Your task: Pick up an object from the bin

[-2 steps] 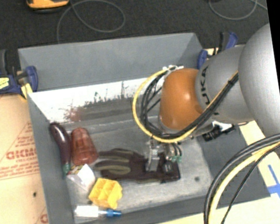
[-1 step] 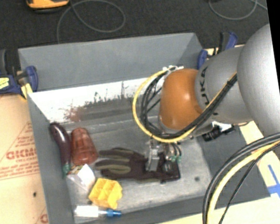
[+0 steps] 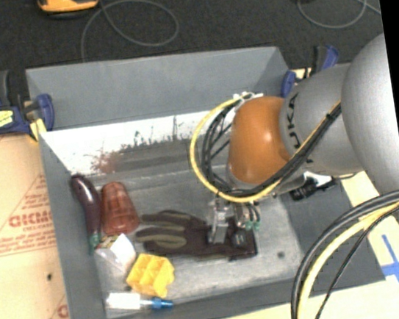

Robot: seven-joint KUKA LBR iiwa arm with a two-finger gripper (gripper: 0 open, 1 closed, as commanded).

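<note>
My gripper hangs low over the bin floor, right of the middle, under the orange wrist cover. It is directly above the right end of a dark brown glove that lies flat with its finger parts pointing left. The glove's cuff end reaches to about the gripper's right side. Whether the gripper touches the glove I cannot tell.
At the bin's left lie a dark purple eggplant and a reddish-brown ribbed cone-shaped piece. Near the front left are a yellow block toy, a clear plastic bag and a white marker with a blue cap.
</note>
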